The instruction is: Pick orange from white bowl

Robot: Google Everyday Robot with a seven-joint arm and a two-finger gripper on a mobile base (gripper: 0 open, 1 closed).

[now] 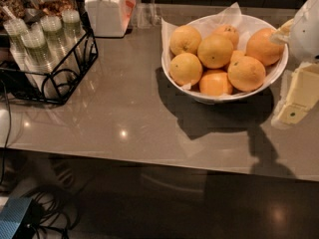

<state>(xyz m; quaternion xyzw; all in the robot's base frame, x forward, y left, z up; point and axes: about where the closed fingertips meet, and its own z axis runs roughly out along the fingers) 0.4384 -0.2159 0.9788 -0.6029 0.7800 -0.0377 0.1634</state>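
Nearest the camera, well below and left of the white bowl (219,97), a blue box (15,223) and loose cables (50,208) are lying on the dark floor, posing no risk to the pick. Moving in, the counter (124,113) is carrying the bowl, which is sitting upright w/ approx. seven oranges heaped inside, none lifted out yet. The gripper (298,96) is hanging just right of the bowl, close by its rim and partly cut off by the frame edge. It's wide open, and nothing orange is showing in it. Main risk, as I'm judging it: w/ the gripper sitting beside the bowl, not above it, a low sideways approach is prob. going to knock the rim and shove or tip the bowl. Next: the closest orange (246,73) is lying wedged btw. neighbours, so pulling it is likely disturbing the heap, and the right-most orange (264,46), perching high against the rim, is looking ready to roll out. The crinkled paper liner (227,11), sticking up at the bowl's far side, is poss. going to snag and drag. Farther off, a lidded jar (105,11) is standing beyond the bowl to its left, and a wire rack (79,59) of stacked cups (35,39) is sitting well left, both too far to be interfering.
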